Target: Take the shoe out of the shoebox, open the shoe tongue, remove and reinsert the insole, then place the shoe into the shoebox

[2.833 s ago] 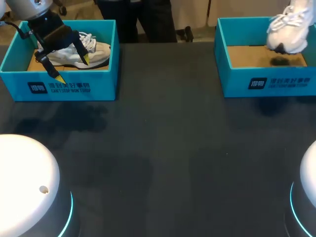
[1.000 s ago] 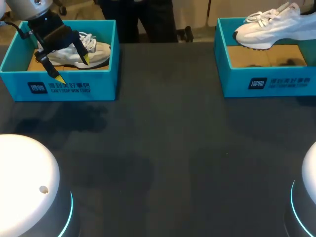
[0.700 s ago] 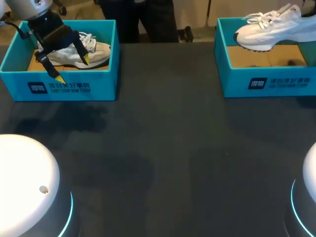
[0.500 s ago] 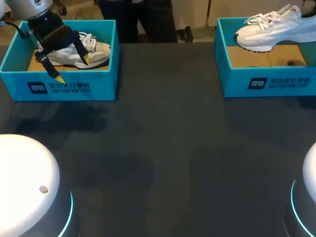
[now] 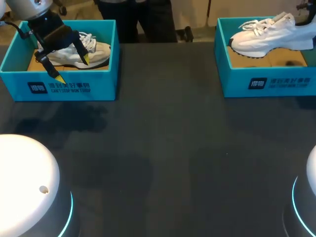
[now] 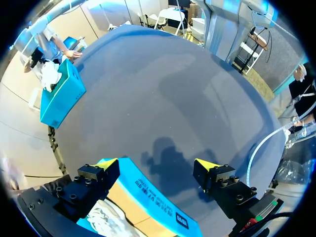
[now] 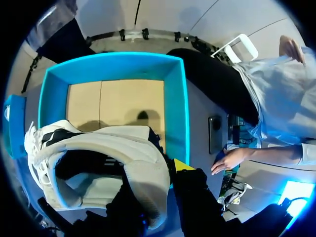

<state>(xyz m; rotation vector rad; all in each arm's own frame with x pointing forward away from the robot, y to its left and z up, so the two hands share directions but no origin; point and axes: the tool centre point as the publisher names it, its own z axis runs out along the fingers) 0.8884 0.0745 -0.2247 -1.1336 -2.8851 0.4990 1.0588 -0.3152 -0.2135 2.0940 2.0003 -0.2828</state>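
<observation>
white shoe (image 5: pixel 266 37) shifted left over shoebox (image 5: pixel 266 85) | right claw (image 7: pixel 159 174) clamped on it | left claw (image 5: pixel 72 68) apart

R: white shoe (image 5: pixel 269 35) side-on, level, raised over open teal shoebox (image 5: pixel 232 81). L: grey-white shoe (image 5: pixel 98 52) lying inside 2nd shoebox (image 5: pixel 101 86).

Bright even overhead light, soft shadows on the dark table (image 5: pixel 177 163) (faint sheen)

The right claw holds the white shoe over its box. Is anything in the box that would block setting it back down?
Nothing visible does. The white shoe hangs in the right claw above the right shoebox. Its cardboard floor shows bare in the right wrist view, though the shoe hides part of it.
</observation>
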